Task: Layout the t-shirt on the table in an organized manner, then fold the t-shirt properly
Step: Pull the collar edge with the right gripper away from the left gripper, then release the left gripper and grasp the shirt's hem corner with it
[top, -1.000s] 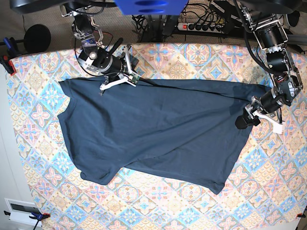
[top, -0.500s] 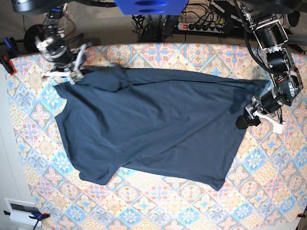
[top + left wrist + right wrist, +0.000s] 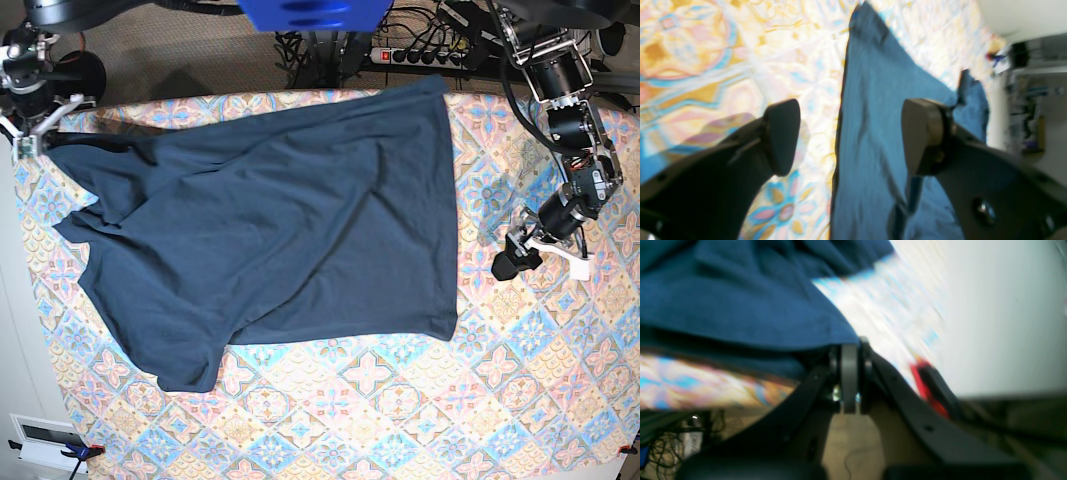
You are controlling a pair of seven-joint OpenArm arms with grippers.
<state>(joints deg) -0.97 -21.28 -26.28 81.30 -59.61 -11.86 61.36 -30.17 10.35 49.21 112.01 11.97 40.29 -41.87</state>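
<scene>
- The t-shirt (image 3: 270, 210) is spread across the table (image 3: 400, 420).
- Its far-left corner is pinched by the right gripper (image 3: 30, 125).
- The left gripper (image 3: 540, 255) is held spread, empty, right of the shirt.

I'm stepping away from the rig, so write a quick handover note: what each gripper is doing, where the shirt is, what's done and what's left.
Right gripper: shut on the t-shirt, holding its far edge at the table's far corner.
Left gripper: open and empty, over bare cloth just off the shirt's right edge.
The t-shirt is spread across the table but skewed, with a diagonal crease and one corner bunched at the right gripper.
Done: rough spreading.
Left: square and flatten it, then every fold.
</scene>
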